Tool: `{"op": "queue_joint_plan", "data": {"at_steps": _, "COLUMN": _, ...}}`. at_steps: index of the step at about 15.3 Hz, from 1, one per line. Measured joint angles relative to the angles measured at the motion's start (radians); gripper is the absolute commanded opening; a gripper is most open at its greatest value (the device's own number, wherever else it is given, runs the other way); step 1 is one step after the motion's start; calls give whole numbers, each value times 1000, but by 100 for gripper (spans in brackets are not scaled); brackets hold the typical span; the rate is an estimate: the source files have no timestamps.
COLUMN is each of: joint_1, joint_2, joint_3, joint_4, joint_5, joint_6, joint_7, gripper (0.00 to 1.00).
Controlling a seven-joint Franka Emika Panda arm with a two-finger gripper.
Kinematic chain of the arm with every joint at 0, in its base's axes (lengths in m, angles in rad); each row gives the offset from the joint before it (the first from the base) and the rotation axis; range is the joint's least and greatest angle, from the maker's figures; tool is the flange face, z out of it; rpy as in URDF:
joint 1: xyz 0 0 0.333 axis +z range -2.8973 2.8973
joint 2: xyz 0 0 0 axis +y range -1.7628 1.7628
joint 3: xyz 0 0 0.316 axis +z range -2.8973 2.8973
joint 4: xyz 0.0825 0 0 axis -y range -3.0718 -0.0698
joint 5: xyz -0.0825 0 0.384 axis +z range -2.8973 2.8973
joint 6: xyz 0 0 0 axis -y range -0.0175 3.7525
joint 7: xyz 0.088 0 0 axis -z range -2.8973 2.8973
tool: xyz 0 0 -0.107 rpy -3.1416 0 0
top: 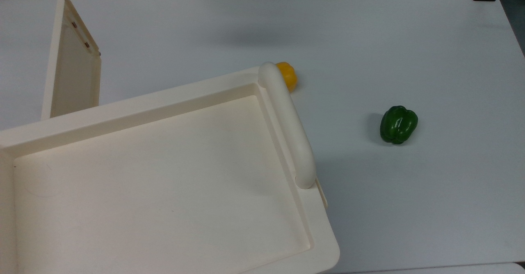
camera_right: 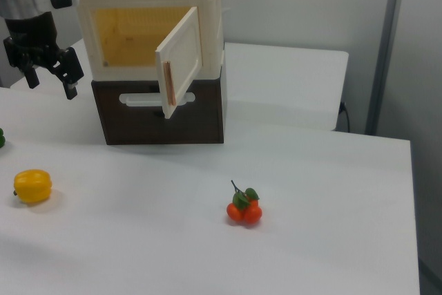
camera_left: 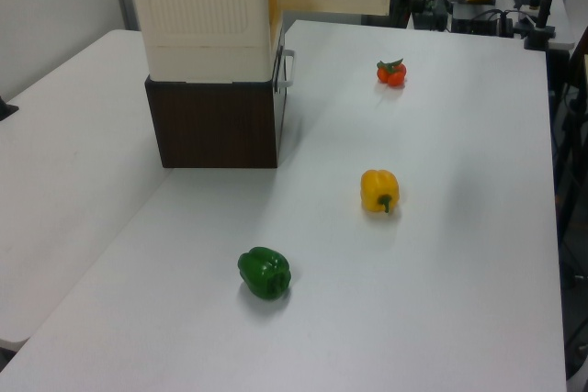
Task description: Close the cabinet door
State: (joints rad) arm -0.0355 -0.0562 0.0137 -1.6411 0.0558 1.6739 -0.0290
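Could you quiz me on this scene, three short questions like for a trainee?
1. True or false: the cabinet door is fully shut.
2. Which thing lies nearest the cabinet in the left view? A) green pepper B) yellow pepper C) red tomatoes
3. Fill in: in the right view the gripper hangs on the ____ side of the cabinet, with its fingers apart and holding nothing.

Key
1. False: the door stands swung out, showing the yellow inside.
2. C
3. left
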Motion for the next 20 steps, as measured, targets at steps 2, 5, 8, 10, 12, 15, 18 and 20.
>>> {"op": "queue_joint_plan", "data": {"at_steps": 2, "joint_1": 0, "joint_2": 0, "joint_3": 0, "joint_4": 0, "joint_5": 0, "joint_6": 0, "joint_7": -1, "gripper": 100}}
{"op": "queue_joint_plan", "data": {"at_steps": 5, "joint_1": 0, "joint_2": 0, "joint_3": 0, "joint_4": 0, "joint_5": 0, "joint_6": 0, "joint_7": -2, "gripper": 93}}
{"op": "queue_joint_plan", "data": {"at_steps": 8, "joint_1": 0, "joint_2": 0, "joint_3": 0, "joint_4": 0, "joint_5": 0, "joint_6": 0, "joint_7": -2, "gripper": 52}}
{"op": "queue_joint_plan", "data": {"at_steps": 10, "joint_1": 0, "joint_2": -1, "joint_3": 0, "joint_4": 0, "joint_5": 0, "joint_6": 0, "joint_7": -2, "gripper": 23}}
{"op": "queue_joint_plan", "data": {"at_steps": 12, "joint_1": 0, "joint_2": -2, "joint_3": 0, "joint_4": 0, "joint_5": 0, "joint_6": 0, "joint_7": -2, "gripper": 5}}
{"op": "queue_joint_plan", "data": {"at_steps": 15, "joint_1": 0, "joint_2": -3, "joint_3": 0, "joint_4": 0, "joint_5": 0, "joint_6": 0, "joint_7": -3, "gripper": 0}}
{"op": "queue_joint_plan", "data": {"at_steps": 18, "joint_1": -2, "joint_2": -3, "joint_3": -4, "joint_4": 0, "joint_5": 32, "joint_6": 0, "joint_7": -7, "gripper": 0}}
{"op": "queue_joint_plan", "data": {"at_steps": 20, "joint_1": -4, "joint_2": -8, "joint_3": -28, "joint_4": 0, "joint_5": 84, "joint_6": 0, "joint_7": -7, "gripper": 0}}
